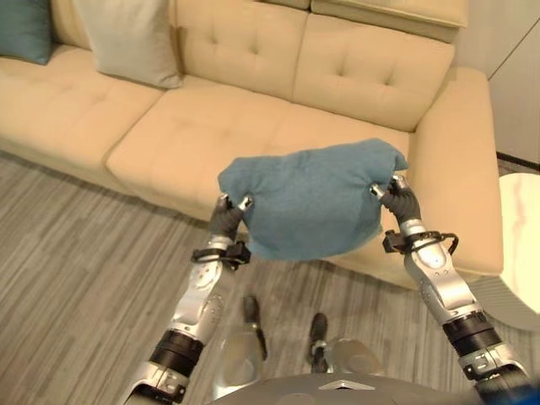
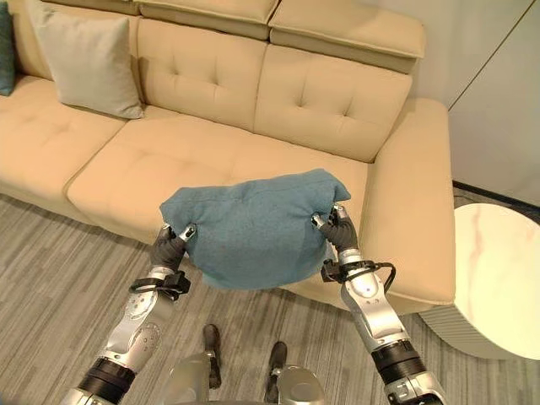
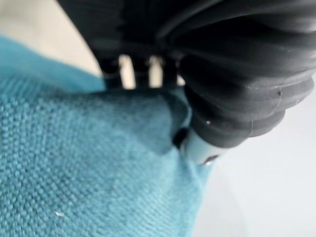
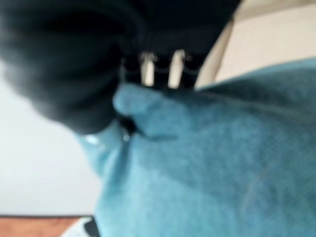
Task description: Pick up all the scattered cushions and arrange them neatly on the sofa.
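I have the blue cushion (image 1: 312, 198) held up in the air between both hands, just in front of the sofa (image 1: 211, 126) seat's front edge, over the striped floor (image 1: 76, 270). My left hand (image 1: 226, 216) pinches its corner at about 8 o'clock, fingers curled into the fabric. My right hand (image 1: 400, 199) grips the opposite edge at 3 o'clock the same way. A beige cushion (image 1: 131, 38) and another teal cushion (image 1: 24, 29) lean against the sofa back at 10 o'clock. A round white table (image 2: 498, 270) stands at 4 o'clock.
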Motion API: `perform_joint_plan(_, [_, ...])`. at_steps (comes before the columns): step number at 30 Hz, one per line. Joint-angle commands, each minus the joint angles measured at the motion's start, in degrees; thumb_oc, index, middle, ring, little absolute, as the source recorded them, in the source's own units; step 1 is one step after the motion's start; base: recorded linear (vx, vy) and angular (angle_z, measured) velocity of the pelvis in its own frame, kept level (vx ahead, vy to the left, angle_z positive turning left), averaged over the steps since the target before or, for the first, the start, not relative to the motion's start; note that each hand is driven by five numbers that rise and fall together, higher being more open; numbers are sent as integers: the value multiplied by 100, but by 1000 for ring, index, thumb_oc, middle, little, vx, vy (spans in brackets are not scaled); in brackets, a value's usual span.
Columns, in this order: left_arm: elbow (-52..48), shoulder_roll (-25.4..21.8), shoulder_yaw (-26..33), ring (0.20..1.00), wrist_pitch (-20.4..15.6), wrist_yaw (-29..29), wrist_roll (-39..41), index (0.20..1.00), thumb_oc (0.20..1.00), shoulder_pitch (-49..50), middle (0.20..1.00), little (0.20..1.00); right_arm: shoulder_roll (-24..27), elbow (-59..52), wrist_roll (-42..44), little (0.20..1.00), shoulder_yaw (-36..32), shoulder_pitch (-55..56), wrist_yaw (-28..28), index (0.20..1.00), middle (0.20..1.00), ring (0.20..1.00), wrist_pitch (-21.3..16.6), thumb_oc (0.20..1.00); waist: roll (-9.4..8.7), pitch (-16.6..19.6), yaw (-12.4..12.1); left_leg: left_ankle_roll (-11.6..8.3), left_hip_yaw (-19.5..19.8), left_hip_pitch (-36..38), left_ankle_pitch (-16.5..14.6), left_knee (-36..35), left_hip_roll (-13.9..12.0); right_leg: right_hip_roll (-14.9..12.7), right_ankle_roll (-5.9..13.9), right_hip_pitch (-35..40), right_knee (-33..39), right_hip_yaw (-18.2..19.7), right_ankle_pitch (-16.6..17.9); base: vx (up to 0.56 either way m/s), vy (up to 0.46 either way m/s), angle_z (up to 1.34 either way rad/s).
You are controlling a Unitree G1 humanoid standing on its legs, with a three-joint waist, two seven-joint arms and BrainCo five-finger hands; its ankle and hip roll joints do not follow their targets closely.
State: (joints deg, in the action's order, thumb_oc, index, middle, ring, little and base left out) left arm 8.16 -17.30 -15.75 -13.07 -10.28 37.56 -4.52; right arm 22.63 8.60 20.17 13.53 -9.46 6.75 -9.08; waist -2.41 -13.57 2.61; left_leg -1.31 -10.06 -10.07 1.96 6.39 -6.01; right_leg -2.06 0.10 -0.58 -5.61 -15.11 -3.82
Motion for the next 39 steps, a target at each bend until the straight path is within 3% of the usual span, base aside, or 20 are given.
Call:
perform_joint_plan(1, [-907,23,-199,200,-471,420,-86,200,200,-359,200,200,-293,-625,186,200,146,-490,-237,200,200,200,-683,200,-133,415,-107,-182,-99,386,-153,2,341,-264,564,-137,-588,333,169,204,301,-45])
perform_joint_plan(2, [-949,-21,-179,200,-493,390,-127,200,200,-318,200,200,-365,-600,88,200,215,-579,-204,200,200,200,-666,200,-65,415,-137,-34,-239,548,-251,-30,417,-420,708,-256,-1009,321,276,192,278,-31])
perform_joint_plan(6, [-1070,-144,-138,200,-523,333,-241,200,200,-294,200,200,-444,-579,28,200,200,-668,-189,200,200,200,-672,200,30,424,-152,167,-435,851,-400,-148,538,-634,846,-536,-1821,185,473,138,206,-48])
perform_joint_plan(9, [-1140,-144,-100,200,-505,321,-271,200,200,-213,200,200,-479,-580,21,200,238,-671,-202,200,200,200,-641,200,73,444,-169,201,-539,995,-474,-224,599,-750,875,-632,-1905,13,549,134,134,-17])
perform_joint_plan(10, [-1174,-128,-75,200,-517,339,-235,200,200,-142,200,200,-457,-507,1,200,302,-733,-211,200,200,200,-609,200,102,490,-163,182,-614,1123,-502,-366,620,-779,842,-741,-1631,-137,548,129,42,-28])
perform_joint_plan(12, [-1192,-118,-55,200,-519,371,-200,200,200,-89,200,200,-434,-471,67,200,350,-848,-248,200,200,200,-635,200,138,523,-161,129,-700,1225,-492,-530,601,-757,781,-879,-1153,-361,573,183,-17,-55])
perform_joint_plan(13, [-1207,-113,-10,200,-497,384,-196,200,200,-49,200,200,-408,-487,25,200,360,-891,-246,200,200,200,-645,200,154,523,-124,64,-742,1347,-532,-614,589,-786,814,-1131,-702,-624,747,202,-98,-65])
perform_joint_plan(15, [-1200,-120,-33,200,-491,414,-197,200,200,-5,200,200,-394,-545,14,200,344,-804,-258,200,200,200,-629,200,115,534,-29,50,-669,1350,-572,-530,591,-753,851,-1083,-559,-337,801,201,-114,-42])
perform_joint_plan(16, [-1153,-73,-79,200,-468,460,-204,200,200,-7,200,200,-348,-583,5,200,306,-745,-270,200,200,200,-642,200,58,570,17,31,-635,1396,-655,-496,636,-588,818,-900,-309,-60,741,205,-108,23])
perform_joint_plan(18, [-1105,-8,-92,200,-516,541,-179,200,200,-76,200,200,-300,-552,26,200,240,-717,-271,200,200,200,-653,200,-6,645,1,-66,-663,1343,-745,-301,688,-521,769,-683,-62,-151,771,189,-121,43])
perform_joint_plan(20, [-1062,51,-204,200,-490,642,-65,200,200,-147,200,200,-184,-623,121,200,100,-600,-246,200,200,200,-680,200,-108,666,101,-288,-809,1075,-843,497,563,-519,657,-427,121,-298,693,153,-149,25])
perform_joint_plan(22, [-1045,68,-302,200,-475,659,7,200,200,-251,200,200,-105,-636,188,200,23,-536,-221,200,200,200,-673,200,-154,593,109,-612,-842,796,-646,1476,217,-504,489,-127,221,-537,570,159,-148,57])
perform_joint_plan(23, [-1036,57,-312,200,-454,659,18,200,200,-269,200,200,-108,-645,215,200,12,-512,-218,200,200,200,-665,200,-158,569,87,-625,-819,747,-587,1508,158,-477,456,-77,233,-549,511,147,-89,48])
perform_joint_plan(26, [-1033,35,-306,200,-404,622,-25,200,200,-253,200,200,-140,-649,218,200,1,-435,-220,200,200,200,-670,200,-201,568,32,-452,-690,529,-717,1043,134,-452,498,47,329,-487,460,131,6,-6])
perform_joint_plan(29, [-1056,25,-252,200,-404,526,-77,200,200,-234,200,200,-170,-625,176,200,36,-405,-187,200,200,200,-679,200,-215,549,-74,-478,-411,151,-154,485,-70,-366,538,144,327,-275,390,141,59,-16])
perform_joint_plan(31, [-1112,28,-193,200,-407,543,-61,200,200,-219,200,200,-136,-640,141,200,-16,-383,-185,200,200,200,-654,200,-210,547,-110,-536,-473,222,133,52,-241,-309,525,255,281,-202,266,253,159,-61])
perform_joint_plan(34, [-1124,1,-258,200,-416,505,-119,200,200,-309,200,200,-169,-648,20,200,-42,-506,-83,200,200,200,-655,200,-154,587,-123,-416,-338,563,77,-211,8,-387,593,192,-143,-64,219,189,213,-39])
perform_joint_plan(36, [-1168,-44,-201,200,-419,493,-146,200,200,-304,200,200,-209,-628,-67,200,-9,-608,-76,200,200,200,-624,200,-95,575,-148,-266,-498,756,-64,-290,126,-576,722,48,-564,-36,288,104,287,-33])
perform_joint_plan(37, [-1227,-86,-148,200,-455,434,-193,200,200,-280,200,200,-270,-616,-159,200,53,-715,-70,200,200,200,-596,200,-47,570,-184,-101,-619,918,-152,-368,242,-793,900,-181,-1098,-21,528,104,317,-53])
perform_joint_plan(39, [-1243,-140,-117,200,-478,387,-232,200,200,-285,200,200,-312,-579,-200,200,99,-822,-57,200,200,200,-592,200,23,537,-188,-1,-661,1049,-204,-428,281,-895,959,-368,-1567,-62,657,80,235,-57])
